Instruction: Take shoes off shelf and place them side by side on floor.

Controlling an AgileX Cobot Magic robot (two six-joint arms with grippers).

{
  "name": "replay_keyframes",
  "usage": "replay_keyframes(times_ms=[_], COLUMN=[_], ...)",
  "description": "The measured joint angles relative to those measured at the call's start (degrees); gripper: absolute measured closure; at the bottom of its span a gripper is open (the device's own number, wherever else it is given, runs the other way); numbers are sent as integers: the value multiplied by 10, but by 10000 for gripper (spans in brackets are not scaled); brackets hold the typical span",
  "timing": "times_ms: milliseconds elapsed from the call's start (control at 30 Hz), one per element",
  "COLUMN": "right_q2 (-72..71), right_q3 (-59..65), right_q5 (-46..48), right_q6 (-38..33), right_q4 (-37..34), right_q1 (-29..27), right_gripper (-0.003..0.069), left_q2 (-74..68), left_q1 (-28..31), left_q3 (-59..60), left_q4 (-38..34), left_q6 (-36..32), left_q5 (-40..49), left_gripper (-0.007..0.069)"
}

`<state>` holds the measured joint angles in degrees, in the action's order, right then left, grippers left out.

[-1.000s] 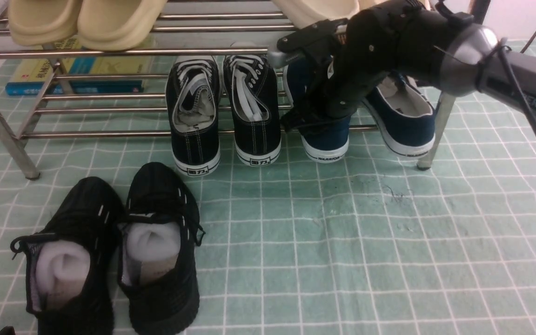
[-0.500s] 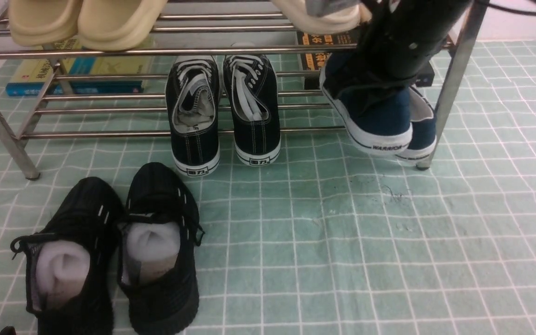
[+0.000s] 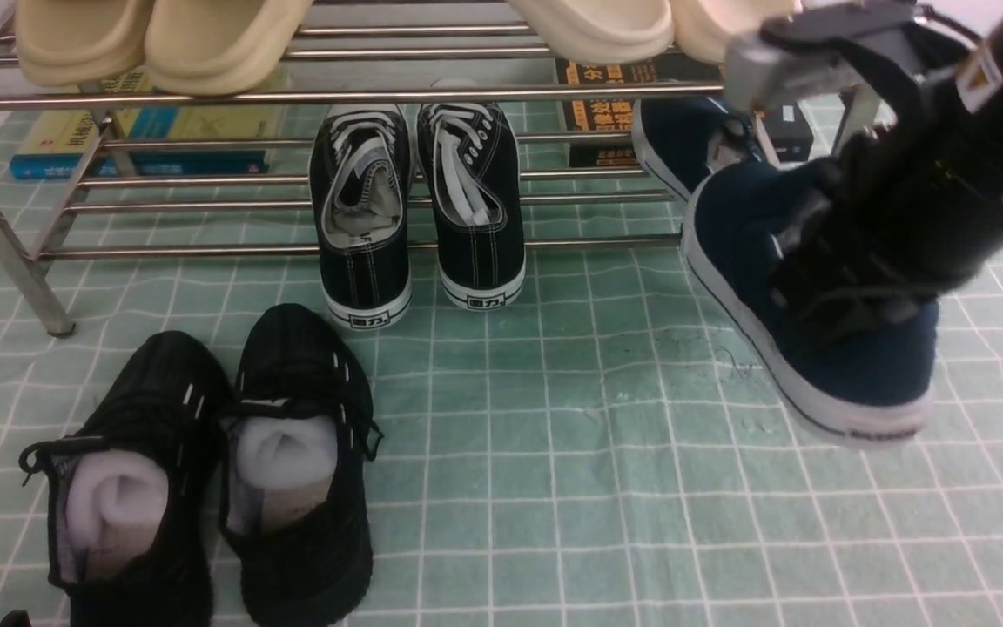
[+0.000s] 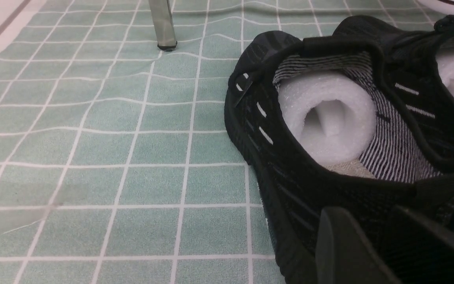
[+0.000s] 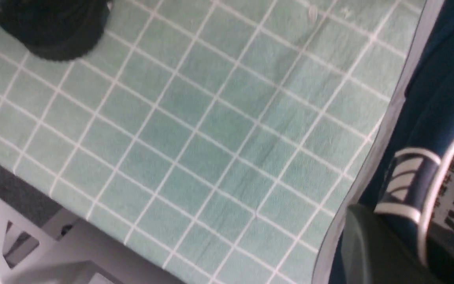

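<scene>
Navy slip-on [image 3: 858,379] hangs in my right gripper [image 3: 845,279], clear of the shelf [image 3: 292,96] and out in front of its right end, above the floor [image 3: 597,435]. It tilts, with the white-soled heel lowest and nearest the front camera and the toe pointing back up toward the shelf. My right fingers [image 5: 369,244] are pinched on the shoe's side wall. In the right wrist view one dark finger lies against the side wall beside the striped tab, with the grey insole lettering just past the white-edged rim.

The other navy slip-on [image 3: 684,139] sits on the shelf's lower tier at the right end, partly hidden behind the raised one. Black lace-up sneakers [image 3: 475,235] stand on the same tier at the middle, heels over the front rod. Cream slippers [image 3: 162,43] rest on the upper tier. Black knit sneakers [image 3: 292,488] stand side by side on the floor in front of the shelf's left half. My left gripper [image 4: 373,236] is low, just behind the heel of one of them, fingers spread. Whether they touch the knit I cannot tell.
</scene>
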<state>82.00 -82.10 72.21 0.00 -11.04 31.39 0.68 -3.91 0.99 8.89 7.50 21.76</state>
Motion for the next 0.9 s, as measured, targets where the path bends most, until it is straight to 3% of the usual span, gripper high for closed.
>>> replay_keyframes(times_ms=[300, 900], right_q2=[17, 186], right_q3=[44, 45], right_q5=[-52, -260], right_q6=[14, 39], right_q4=[-13, 28], right_q1=[91, 98], right_gripper=[612, 612], left_q2=[0, 0], left_q1=[0, 0], left_q3=[0, 0], left_q4=[0, 0], left_q6=[0, 0], left_q5=[0, 0], left_gripper=[414, 409])
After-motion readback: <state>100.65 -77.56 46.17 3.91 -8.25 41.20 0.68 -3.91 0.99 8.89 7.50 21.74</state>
